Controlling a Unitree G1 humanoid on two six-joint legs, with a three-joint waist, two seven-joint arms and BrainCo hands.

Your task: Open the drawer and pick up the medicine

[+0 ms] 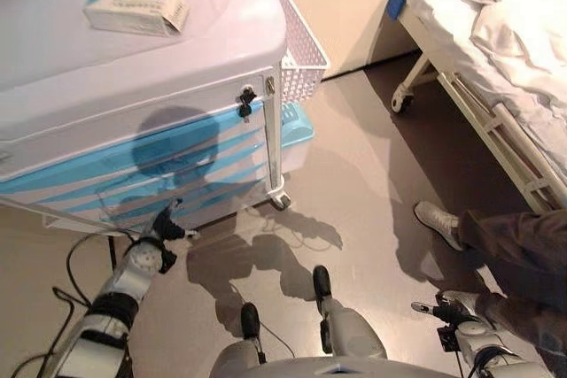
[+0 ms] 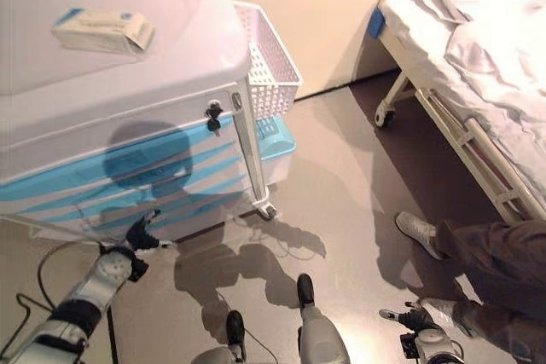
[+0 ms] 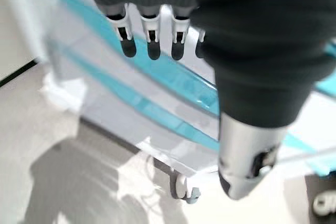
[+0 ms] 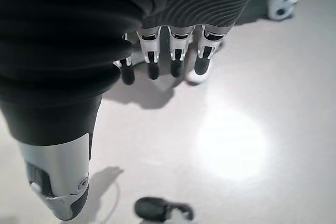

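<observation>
A white and blue medicine box lies on the white top of a medical cart. The cart's drawers have blue strip handles and all look shut. My left hand is low in front of the bottom drawers, fingers straight and empty. In the left wrist view its fingertips are just short of a blue handle, not touching it. My right hand hangs low at the right over the floor, with relaxed fingers holding nothing.
A white mesh basket hangs on the cart's right side above a blue bin. A lock sits at the cart's front corner, a castor below. A bed stands at the right. A person's leg and white shoe are beside my right hand.
</observation>
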